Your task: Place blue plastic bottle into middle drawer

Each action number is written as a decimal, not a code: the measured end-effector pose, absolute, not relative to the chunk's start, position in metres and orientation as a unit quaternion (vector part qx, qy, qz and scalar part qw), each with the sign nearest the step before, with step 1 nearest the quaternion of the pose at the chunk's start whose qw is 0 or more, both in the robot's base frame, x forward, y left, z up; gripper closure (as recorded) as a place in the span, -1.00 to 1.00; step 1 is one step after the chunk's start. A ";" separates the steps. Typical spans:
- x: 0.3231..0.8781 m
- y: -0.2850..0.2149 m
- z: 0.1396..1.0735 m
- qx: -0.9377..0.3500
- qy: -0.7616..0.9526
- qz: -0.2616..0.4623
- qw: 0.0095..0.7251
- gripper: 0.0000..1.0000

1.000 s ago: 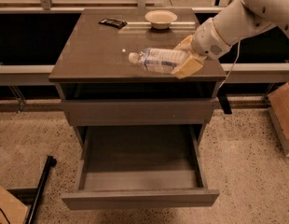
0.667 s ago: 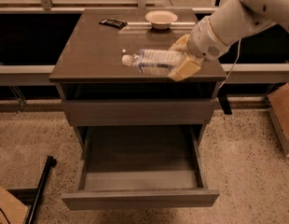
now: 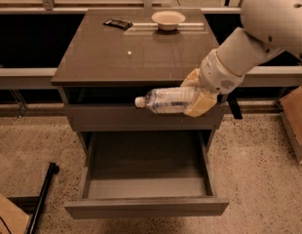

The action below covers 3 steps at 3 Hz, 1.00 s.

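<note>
The blue plastic bottle is a clear bottle with a white cap pointing left. It is held lying level in the air, in front of the upper drawer front and above the open middle drawer. My gripper is shut on the bottle's base end with its tan fingers, the white arm reaching in from the upper right. The middle drawer is pulled out, and its deep box shows nothing inside.
A beige bowl and a small dark object sit at the back of the cabinet top. A cardboard box stands on the floor at right, a black pole and another box at lower left.
The bottle and gripper have moved off the cabinet top, forward and down, and now hang in front of the upper drawer front over the open drawer.
</note>
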<state>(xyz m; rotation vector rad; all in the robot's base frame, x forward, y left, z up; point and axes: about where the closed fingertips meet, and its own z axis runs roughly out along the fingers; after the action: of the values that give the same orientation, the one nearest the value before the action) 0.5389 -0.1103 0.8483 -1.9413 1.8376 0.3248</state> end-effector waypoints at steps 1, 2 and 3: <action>0.530 -0.140 0.793 -0.677 0.702 0.119 0.185 1.00; 0.543 -0.169 0.740 -0.642 0.732 0.119 0.197 1.00; 0.543 -0.164 0.745 -0.646 0.728 0.118 0.197 1.00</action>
<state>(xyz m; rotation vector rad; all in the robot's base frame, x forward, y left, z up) 0.5431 -0.1640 0.7449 -1.8089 2.0374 0.3308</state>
